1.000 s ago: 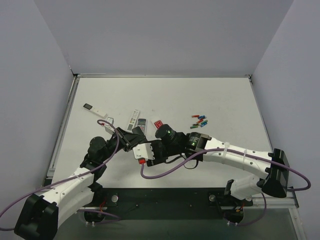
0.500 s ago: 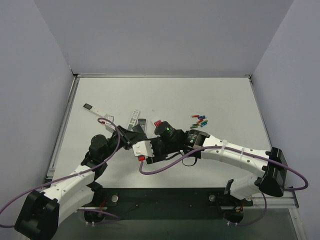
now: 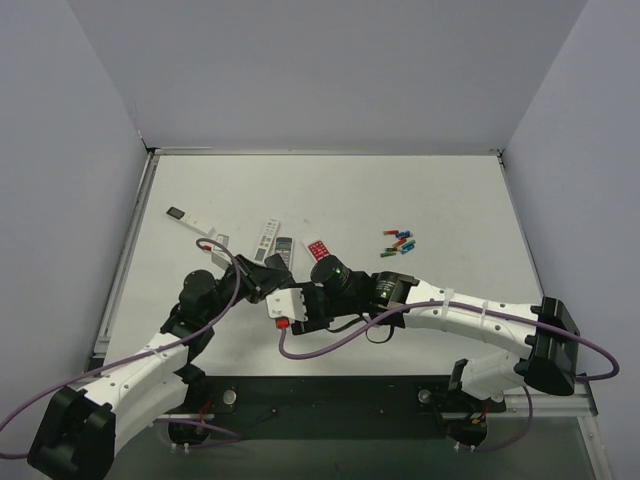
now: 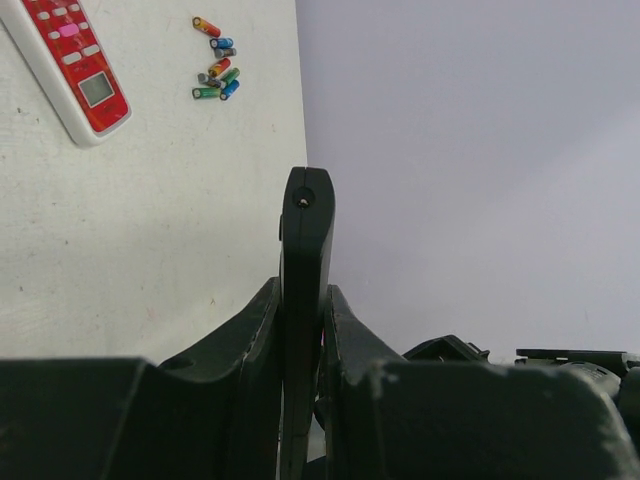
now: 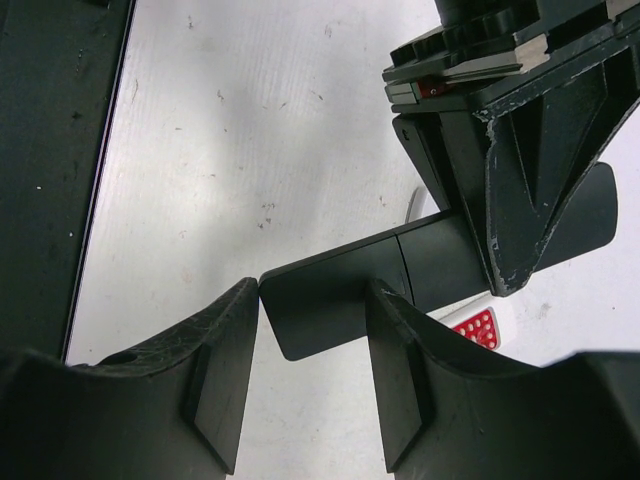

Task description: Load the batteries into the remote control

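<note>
Uncovering more of the red-faced remote than a second ago, with the right arm's wrist drawn slightly toward 7 o'clock in the overhead view. Clamping a dark bar edge-on with the left gripper, both fingers pressing tight against its flat faces, holding it raised off the table. Straddling the free end of that same bar with the right gripper, fingers standing apart on either side of it; not showing clearly whether pinching or merely bracketing. Meeting left of centre, toward 7 o'clock on the table. Leaving another remote lying at 11 o'clock of the two grippers, near them, long, slim and white, face up, its far end pointing toward 1 o'clock. Leaving a shorter grey-faced remote just beside it at its 4 o'clock, and a slim white stick with a black end well apart at its 9 o'clock. Leaving the batteries loose in a small cluster at 3 o'clock of the long white remote, well apart from it and from both grippers, showing green, red and blue. Showing a white corner with red buttons under the dark bar in the right wrist view.
</note>
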